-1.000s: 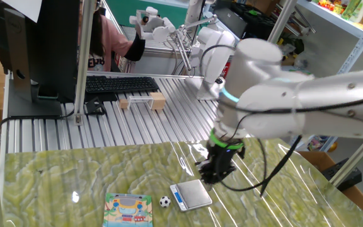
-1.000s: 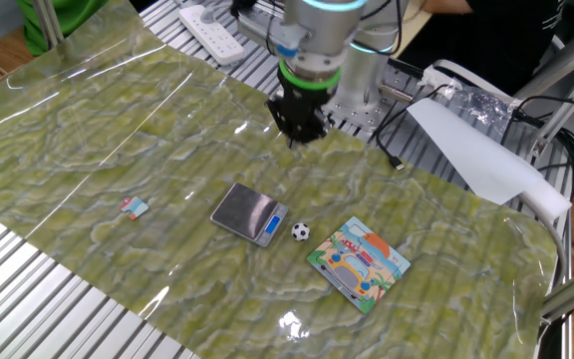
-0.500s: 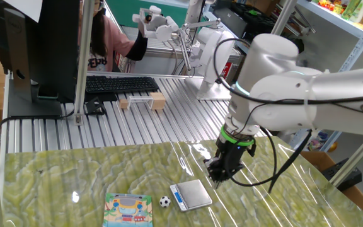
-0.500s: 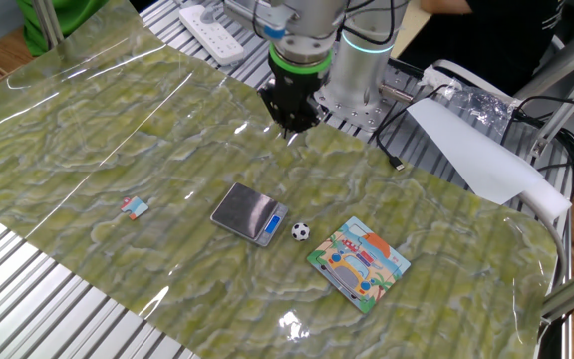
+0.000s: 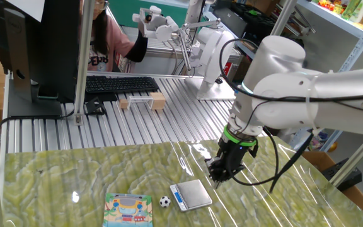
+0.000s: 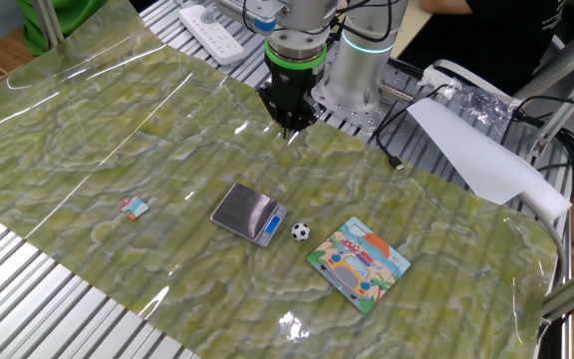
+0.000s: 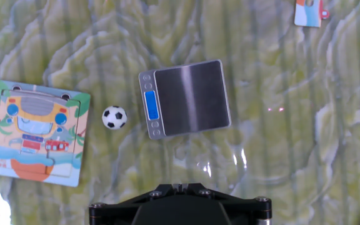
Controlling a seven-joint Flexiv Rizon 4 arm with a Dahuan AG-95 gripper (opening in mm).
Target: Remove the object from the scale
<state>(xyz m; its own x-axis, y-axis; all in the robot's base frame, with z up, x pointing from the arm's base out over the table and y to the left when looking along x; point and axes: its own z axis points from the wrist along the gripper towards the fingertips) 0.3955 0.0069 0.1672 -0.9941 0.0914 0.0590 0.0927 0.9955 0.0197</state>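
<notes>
Soccer-patterned ball (image 7: 114, 117) lies on the green marbled mat (image 6: 88, 130), off the scale (image 7: 185, 98) — just beside the edge that carries the blue display strip, and between the scale and the colourful picture card (image 7: 35, 132), touching neither. The scale's silver platform is bare. A small white-blue scrap (image 6: 135, 207) rests well apart, toward the mat's opposite side. The gripper (image 6: 289, 127) hangs above the mat near its back edge, close to the ribbed metal tabletop (image 5: 137, 129), pointing straight down — its fingers clenched together with nothing between them.
</notes>
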